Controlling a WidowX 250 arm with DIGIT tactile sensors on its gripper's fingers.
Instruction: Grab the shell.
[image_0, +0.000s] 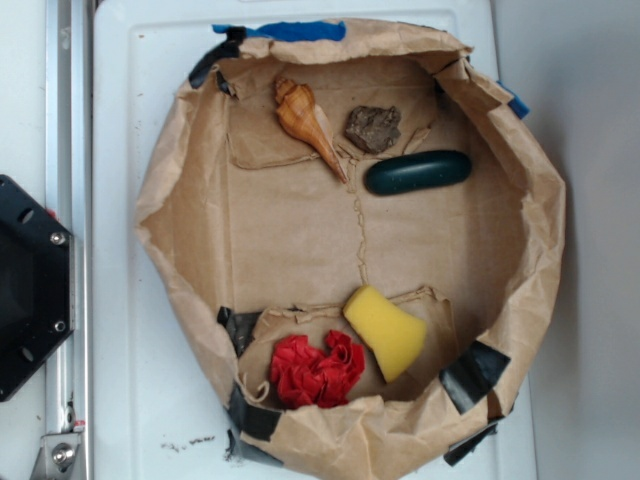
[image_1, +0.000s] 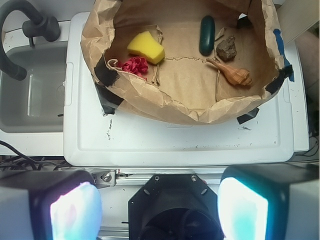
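Note:
The shell (image_0: 305, 122) is orange-tan, with a knobbly head and a long thin point. It lies at the back of a brown paper bag tray (image_0: 165, 230), left of a brown rock (image_0: 373, 128). In the wrist view the shell (image_1: 232, 73) lies at the right, inside the tray's near wall. My gripper (image_1: 160, 210) is open, with pale glowing pads (image_1: 75, 212) at the bottom corners and nothing between them. It hangs high over the robot base, well short of the tray. The exterior view does not show the gripper.
Also in the tray are a dark green oblong piece (image_0: 418, 172), a yellow sponge (image_0: 385, 330) and a red crumpled cloth (image_0: 317, 370). The tray's paper walls stand up all round on a white board (image_1: 175, 142). The black robot base (image_0: 30, 285) is at the left, and a sink (image_1: 30, 100) lies beside the board.

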